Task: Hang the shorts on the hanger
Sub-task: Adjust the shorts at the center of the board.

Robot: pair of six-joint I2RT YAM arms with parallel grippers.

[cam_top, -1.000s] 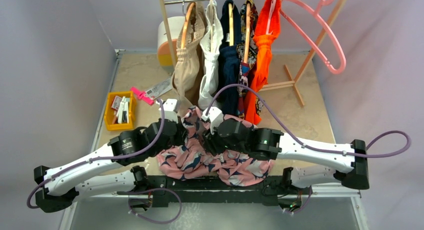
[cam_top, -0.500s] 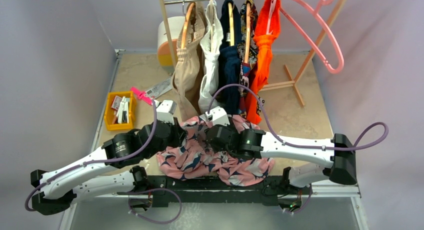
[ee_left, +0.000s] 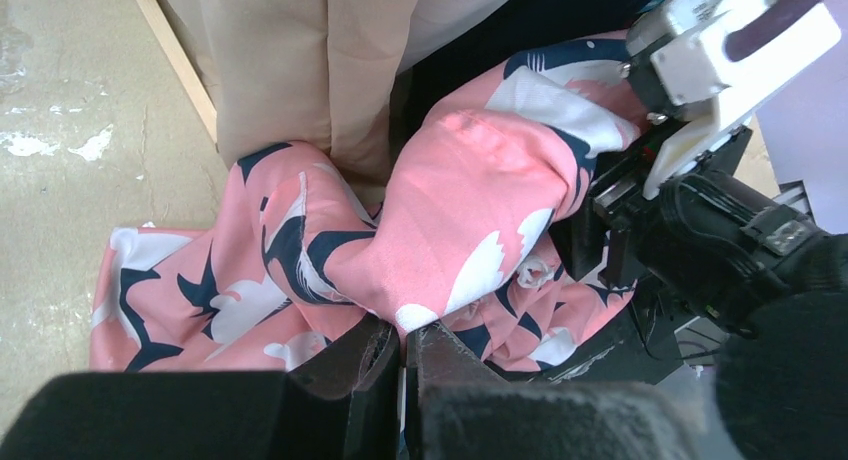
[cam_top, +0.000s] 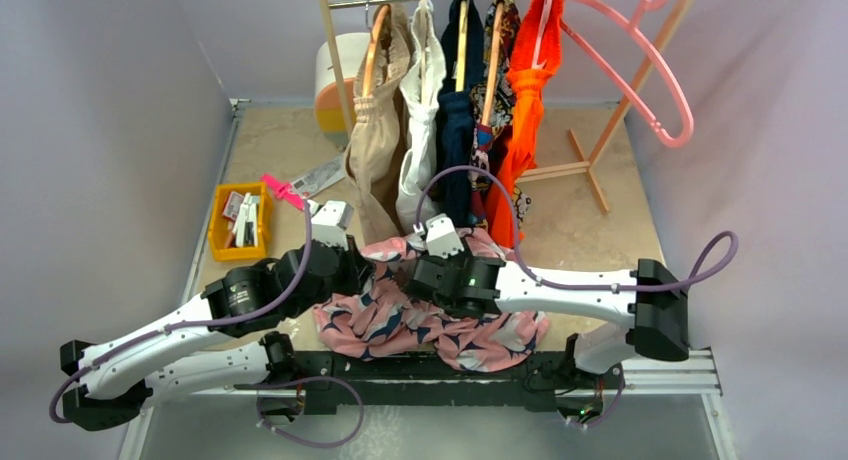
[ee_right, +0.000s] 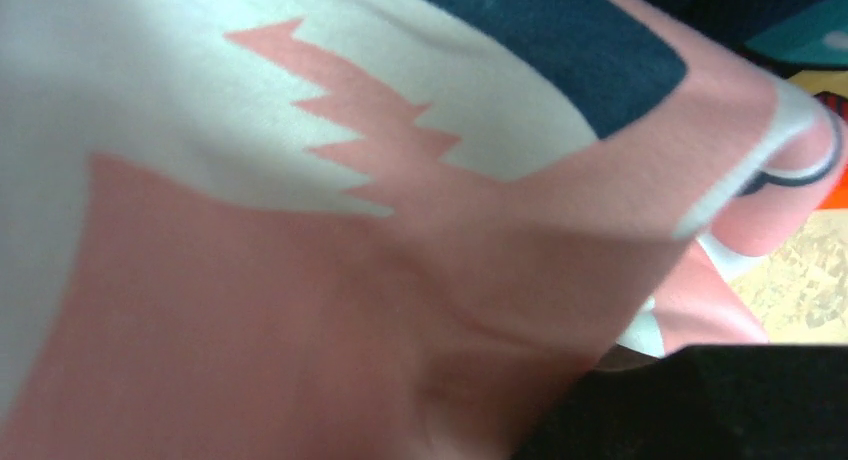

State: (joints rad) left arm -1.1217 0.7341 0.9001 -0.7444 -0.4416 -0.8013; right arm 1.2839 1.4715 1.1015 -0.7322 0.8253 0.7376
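Observation:
The shorts [cam_top: 430,325], pink with a navy-and-white print, lie bunched at the table's near edge, one fold raised between my two grippers. My left gripper [cam_top: 368,265] is shut on that fold; in the left wrist view its jaws [ee_left: 405,342] pinch the pink fabric [ee_left: 470,210]. My right gripper [cam_top: 408,270] is at the fold's other end. The fabric [ee_right: 350,280] fills the right wrist view and creases into the jaws beside a dark finger [ee_right: 720,410]. The large pink hanger [cam_top: 655,75] hangs empty at the right end of the rack, far behind both grippers.
A wooden rack [cam_top: 335,40] stands behind the shorts with several hung garments, including an orange one [cam_top: 525,100]; its foot [cam_top: 588,170] crosses the table at the right. A yellow bin [cam_top: 240,220] and a pink tool [cam_top: 283,190] lie at the left. A white-and-orange container [cam_top: 335,80] stands at the back.
My right arm has folded in to the left, its elbow moving leftward, and its gripper has shifted slightly right. The left arm moved slightly back-left, then held.

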